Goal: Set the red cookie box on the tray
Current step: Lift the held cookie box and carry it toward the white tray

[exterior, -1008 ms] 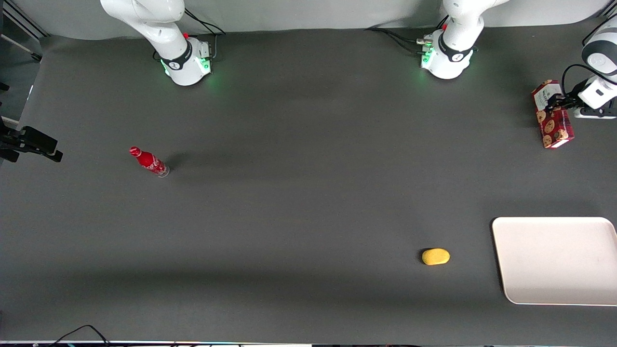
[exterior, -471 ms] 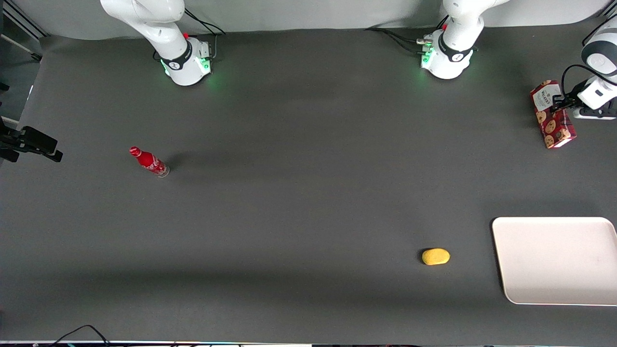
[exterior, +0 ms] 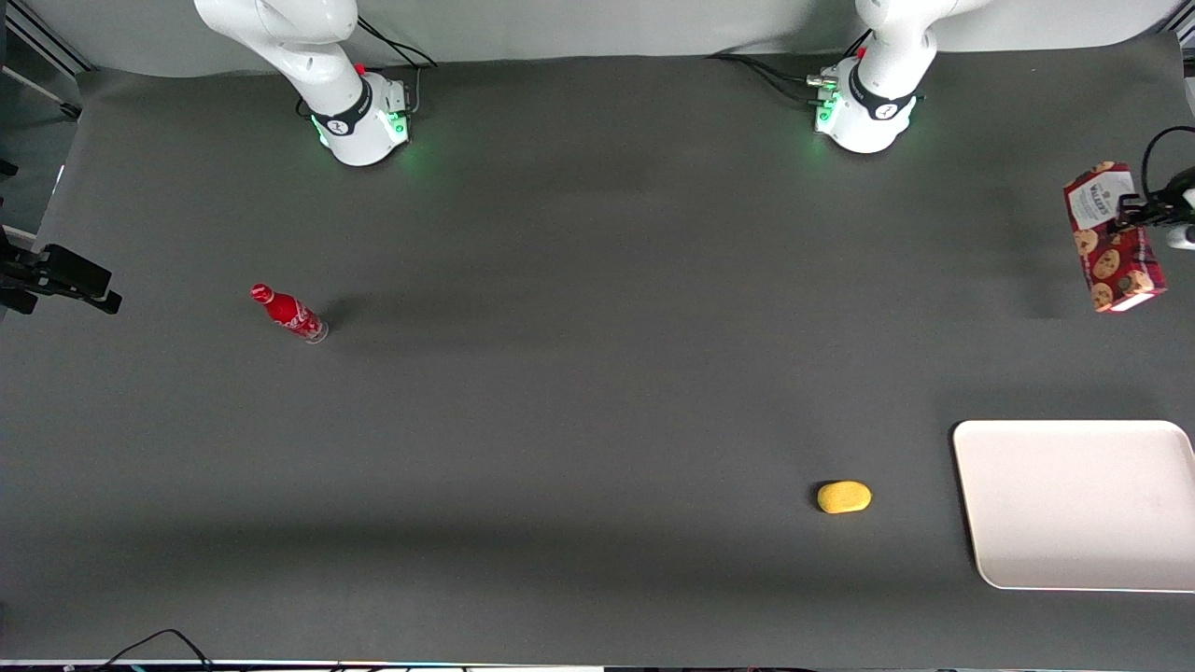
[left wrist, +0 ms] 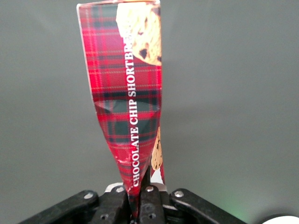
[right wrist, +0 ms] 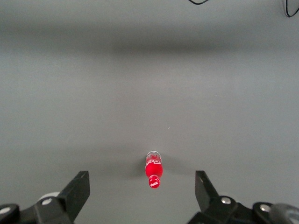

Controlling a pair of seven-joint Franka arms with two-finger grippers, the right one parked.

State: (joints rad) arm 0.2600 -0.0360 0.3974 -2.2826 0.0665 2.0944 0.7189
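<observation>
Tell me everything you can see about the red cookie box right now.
The red cookie box is a slim red tartan carton with cookie pictures, a white label panel at one end and "CHOCOLATE CHIP SHORTBREAD" lettering on its side. The gripper is pinching one end, creasing the cardboard there. It hangs lifted off the table, farther from the front camera than the tray.

Setting: robotics laboratory, tabletop test cell.
Surface: one wide table under dark grey matting, pale backdrop along its edge farthest from the front camera.
Fixtures: white arm bases bolted on, green status lights lit.
Cabling: black leads run to the bases.
</observation>
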